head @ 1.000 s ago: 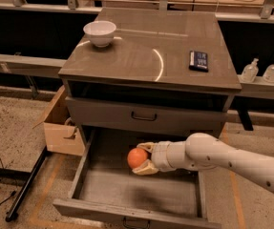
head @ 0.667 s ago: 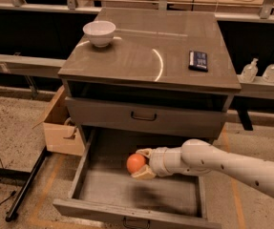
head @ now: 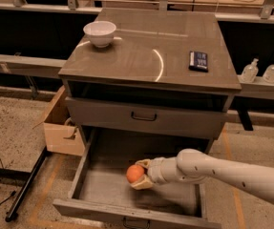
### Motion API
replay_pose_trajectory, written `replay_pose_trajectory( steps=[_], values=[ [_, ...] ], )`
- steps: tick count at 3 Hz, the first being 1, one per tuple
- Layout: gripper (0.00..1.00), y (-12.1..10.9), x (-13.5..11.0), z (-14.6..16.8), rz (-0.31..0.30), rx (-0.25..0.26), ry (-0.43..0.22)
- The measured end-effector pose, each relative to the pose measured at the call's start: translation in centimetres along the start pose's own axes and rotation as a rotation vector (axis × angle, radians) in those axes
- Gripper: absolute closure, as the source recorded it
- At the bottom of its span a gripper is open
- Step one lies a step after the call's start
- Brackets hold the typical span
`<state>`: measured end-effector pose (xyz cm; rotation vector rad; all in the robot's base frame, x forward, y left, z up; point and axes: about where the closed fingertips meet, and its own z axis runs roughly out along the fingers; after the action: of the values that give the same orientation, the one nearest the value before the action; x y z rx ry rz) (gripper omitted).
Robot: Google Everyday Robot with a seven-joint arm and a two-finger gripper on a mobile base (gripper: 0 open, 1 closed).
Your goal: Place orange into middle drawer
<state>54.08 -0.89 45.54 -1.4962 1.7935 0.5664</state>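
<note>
Tool (head: 140,175) clenched on orange (head: 134,173), over middle drawer (head: 94,197) floor, mid-width, apart from side walls and front edge.

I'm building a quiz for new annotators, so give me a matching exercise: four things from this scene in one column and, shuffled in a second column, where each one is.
Things
1. orange
2. bowl
3. black device
4. box

Places
A. on the floor, left of the cabinet
B. gripped by the hand, above the open drawer
C. cabinet top, right side
D. cabinet top, back left corner

Pairs: 1-B, 2-D, 3-C, 4-A
</note>
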Motion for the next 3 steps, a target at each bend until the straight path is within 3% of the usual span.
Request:
replay_pose_trajectory(
  steps=[2, 3],
  values=[
    [1.00, 1.2, 2.6, 3.1, 0.067, -0.034, 0.026],
    [0.75, 1.5, 3.4, 4.5, 0.093, -0.046, 0.064]
  ],
)
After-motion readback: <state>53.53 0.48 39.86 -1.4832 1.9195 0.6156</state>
